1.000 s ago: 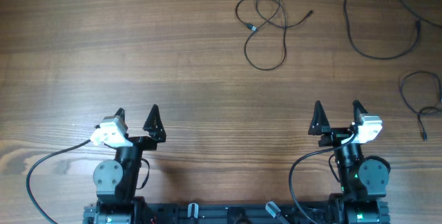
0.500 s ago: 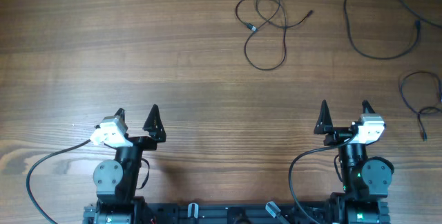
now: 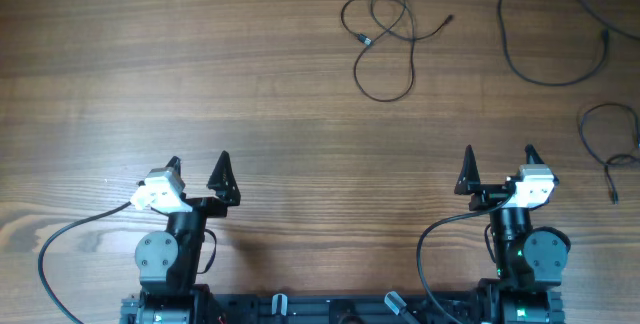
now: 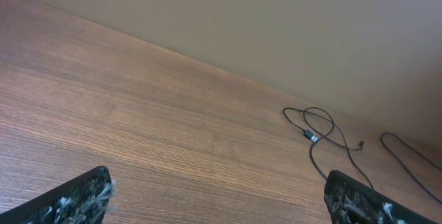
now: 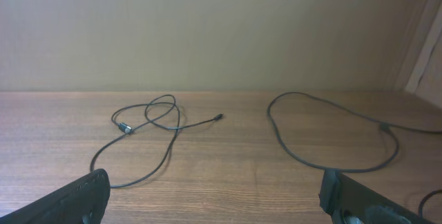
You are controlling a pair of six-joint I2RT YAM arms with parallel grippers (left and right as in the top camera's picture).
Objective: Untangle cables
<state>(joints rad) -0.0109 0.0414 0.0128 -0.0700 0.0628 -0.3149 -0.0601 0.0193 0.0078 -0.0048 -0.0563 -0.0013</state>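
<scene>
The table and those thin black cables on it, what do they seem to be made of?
Table: wood or a wood-look laminate, going by the brown grain streaks; mostly matte finish. Cables: probably a flexible plastic or rubber sheath, matte black, since they lie in limp loops. One plug end glints pale, possibly metal.

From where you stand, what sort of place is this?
Likely a robotics workbench: the left gripper and right gripper sit at one edge of a wooden table, black cables lie on it, a plain wall behind.
</scene>
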